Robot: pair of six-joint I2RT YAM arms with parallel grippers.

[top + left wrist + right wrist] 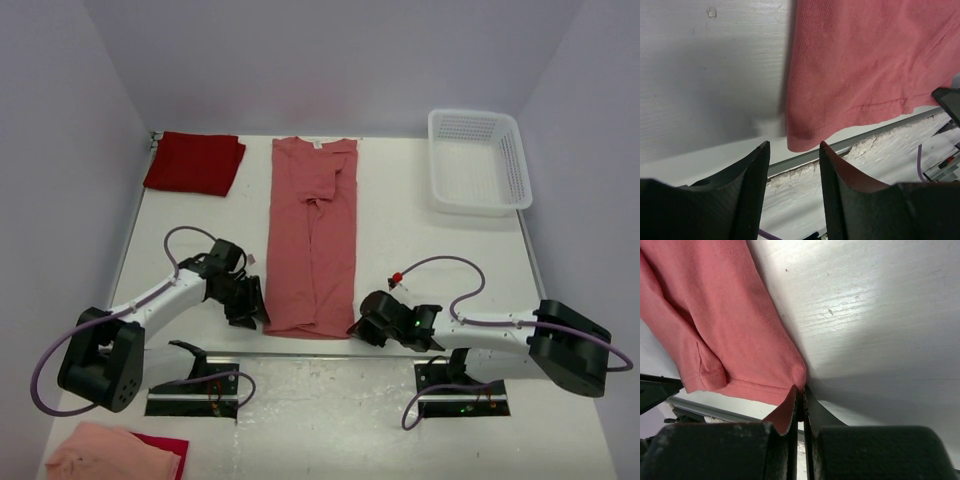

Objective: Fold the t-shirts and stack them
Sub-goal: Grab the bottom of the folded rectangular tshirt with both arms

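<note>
- The white table [420,250] carried everything, with both arm bases at its near edge.
- The salmon t-shirt [312,240] lay at mid-table, folded lengthwise into a long strip. Its collar was at the far end and its hem by the near edge.
- The left arm [160,295] reached low and forward to the hem's left corner. The right arm [490,335] lay stretched leftward, close to the tabletop, to the hem's right corner.
- A white mesh basket [480,207] stood at the far right corner.
- The crimson t-shirt [195,162] sat folded at the far left, well apart from the salmon one.
- A peach-pink cloth [115,452] lay bunched at the near left.
- The left gripper [792,145] had its jaws parted, the hem corner just ahead of them and ungripped.
- The right gripper [801,389] was clenched on its hem corner.
</note>
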